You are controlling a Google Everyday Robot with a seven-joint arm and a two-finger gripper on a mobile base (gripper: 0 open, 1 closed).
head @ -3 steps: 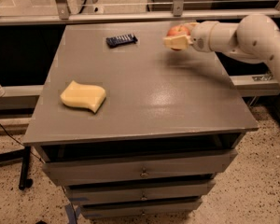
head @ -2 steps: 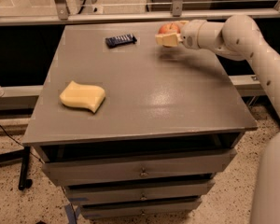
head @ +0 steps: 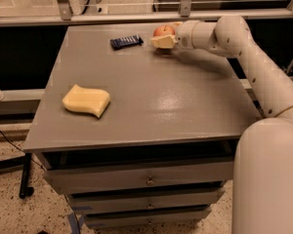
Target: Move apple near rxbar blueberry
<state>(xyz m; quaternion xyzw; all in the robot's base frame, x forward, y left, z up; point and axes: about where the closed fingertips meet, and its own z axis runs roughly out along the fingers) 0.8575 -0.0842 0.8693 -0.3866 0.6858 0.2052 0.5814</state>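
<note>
The pincer (head: 166, 34) grasps the apple (head: 161, 30) over the worktop's (head: 185, 96) far edge, near the rxbar blueberry (head: 126, 42).

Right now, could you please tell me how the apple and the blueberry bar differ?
The apple is round and red-orange; the blueberry bar is a flat, dark navy rectangle. The apple sits gripped in the tool, at the far side of the table; the blueberry bar lies free on the table, left of it in the view. Both are near the far edge, not touching.
</note>
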